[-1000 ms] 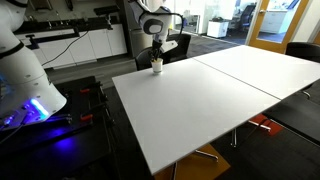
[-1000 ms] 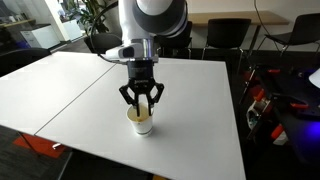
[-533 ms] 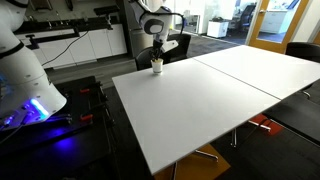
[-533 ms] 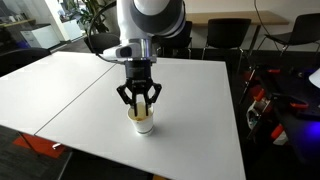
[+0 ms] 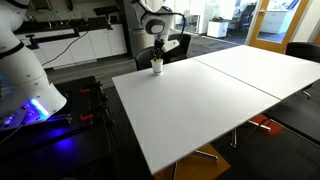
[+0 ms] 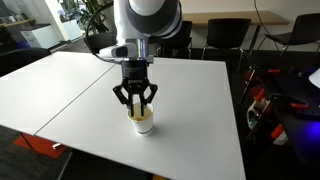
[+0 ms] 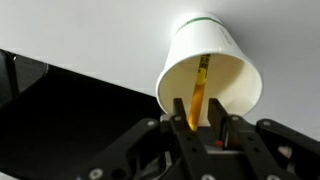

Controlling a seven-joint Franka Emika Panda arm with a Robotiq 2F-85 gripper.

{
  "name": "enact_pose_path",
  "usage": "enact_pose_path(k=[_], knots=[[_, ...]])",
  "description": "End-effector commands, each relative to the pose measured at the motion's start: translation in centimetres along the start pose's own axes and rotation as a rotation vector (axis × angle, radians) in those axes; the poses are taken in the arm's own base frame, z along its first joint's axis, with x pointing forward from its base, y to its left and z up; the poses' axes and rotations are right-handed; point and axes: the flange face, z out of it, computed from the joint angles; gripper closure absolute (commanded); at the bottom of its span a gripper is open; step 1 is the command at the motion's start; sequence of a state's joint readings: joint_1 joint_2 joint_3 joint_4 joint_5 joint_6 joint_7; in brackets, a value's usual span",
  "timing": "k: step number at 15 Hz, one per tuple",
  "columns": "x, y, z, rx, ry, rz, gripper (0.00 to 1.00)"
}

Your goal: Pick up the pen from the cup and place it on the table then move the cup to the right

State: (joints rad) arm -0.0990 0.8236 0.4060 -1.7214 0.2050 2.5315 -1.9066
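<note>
A small cream cup (image 7: 210,75) with a green line near its base stands on the white table (image 5: 200,110), close to one corner. It shows in both exterior views (image 5: 157,66) (image 6: 141,121). A thin brownish pen (image 7: 200,85) leans inside it, its upper end sticking out of the mouth. My gripper (image 7: 197,103) hangs straight above the cup (image 6: 135,103). Its two dark fingers straddle the pen's top end. The pen lies against one finger, and a narrow gap shows to the other. The jaws stand partly closed, open around the pen.
The cup stands near the table's edge, with dark floor beyond it in the wrist view. A seam (image 5: 235,82) runs across the tabletop. A dark bench with equipment and a blue light (image 5: 40,115) lies beside the table. Black chairs (image 6: 225,35) stand behind it.
The fingers have drawn in closer around the pen's top. The gripper has shifted slightly over the cup. Cup and pen stay where they were.
</note>
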Motion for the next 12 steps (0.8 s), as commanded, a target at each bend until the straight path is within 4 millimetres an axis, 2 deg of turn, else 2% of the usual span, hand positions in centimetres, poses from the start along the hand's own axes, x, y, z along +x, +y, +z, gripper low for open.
enact_pose_path(k=[1, 3, 4, 9, 12], knots=[[0.0, 0.7, 0.3, -0.015, -0.002, 0.019, 0.67], [-0.1, 0.4, 0.6, -0.012, 0.000, 0.032, 0.67], [-0.1, 0.3, 0.8, -0.010, 0.001, 0.037, 0.64], [-0.2, 0.0, 1.4, -0.002, 0.009, 0.054, 0.66], [-0.2, 0.0, 1.7, 0.006, 0.019, 0.053, 0.64]])
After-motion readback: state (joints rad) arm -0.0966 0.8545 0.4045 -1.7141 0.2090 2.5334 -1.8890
